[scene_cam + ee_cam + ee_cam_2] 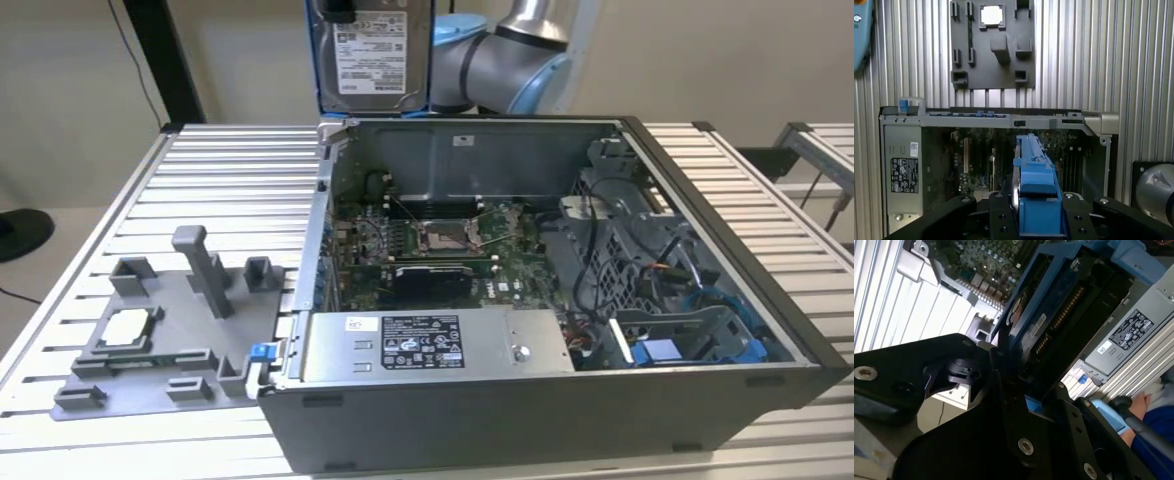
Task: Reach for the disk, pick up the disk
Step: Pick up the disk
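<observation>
The exterior view is lit evenly and softly from above. The ribbed bench [227,160] is rendered bright, while the inside of the computer case [454,230] is left dimmer, with shade gathered under its walls. In the second wrist view the bench slats are washed out by glare, and the disk [1069,300] is seen dark, in shadow. In the first wrist view a mild sheen is carried by the slats and the case interior is kept murky.

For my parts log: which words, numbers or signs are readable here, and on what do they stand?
Nothing reads clearly.
White label on the disk: print too small.
Stickers on the grey metal box: print too small.
Sticker on the case wall: blurred.
</observation>
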Motion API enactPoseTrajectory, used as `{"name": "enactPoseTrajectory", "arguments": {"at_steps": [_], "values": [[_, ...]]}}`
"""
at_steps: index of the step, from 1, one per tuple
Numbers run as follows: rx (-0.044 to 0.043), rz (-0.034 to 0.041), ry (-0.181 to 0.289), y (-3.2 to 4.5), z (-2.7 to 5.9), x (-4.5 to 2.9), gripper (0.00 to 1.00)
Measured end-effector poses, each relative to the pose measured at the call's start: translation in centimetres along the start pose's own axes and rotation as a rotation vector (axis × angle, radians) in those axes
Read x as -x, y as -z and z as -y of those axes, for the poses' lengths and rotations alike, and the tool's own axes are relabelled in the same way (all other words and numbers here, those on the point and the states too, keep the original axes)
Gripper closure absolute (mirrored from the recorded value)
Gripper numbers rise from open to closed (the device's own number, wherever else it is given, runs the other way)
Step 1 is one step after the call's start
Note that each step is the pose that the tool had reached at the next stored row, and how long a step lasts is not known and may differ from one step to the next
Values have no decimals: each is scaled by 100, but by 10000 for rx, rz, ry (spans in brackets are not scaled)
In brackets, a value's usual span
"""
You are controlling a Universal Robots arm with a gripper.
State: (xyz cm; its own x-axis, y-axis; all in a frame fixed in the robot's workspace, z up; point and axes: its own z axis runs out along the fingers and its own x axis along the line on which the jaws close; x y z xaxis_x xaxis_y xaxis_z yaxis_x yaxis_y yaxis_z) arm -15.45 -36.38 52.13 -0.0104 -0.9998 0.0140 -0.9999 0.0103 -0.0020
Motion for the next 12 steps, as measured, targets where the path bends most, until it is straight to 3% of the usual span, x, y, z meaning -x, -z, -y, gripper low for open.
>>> {"name": "enactPoseTrajectory", "arguments": {"at_steps": [12], "values": [[0,0,1,-1,545,6,100]]}}
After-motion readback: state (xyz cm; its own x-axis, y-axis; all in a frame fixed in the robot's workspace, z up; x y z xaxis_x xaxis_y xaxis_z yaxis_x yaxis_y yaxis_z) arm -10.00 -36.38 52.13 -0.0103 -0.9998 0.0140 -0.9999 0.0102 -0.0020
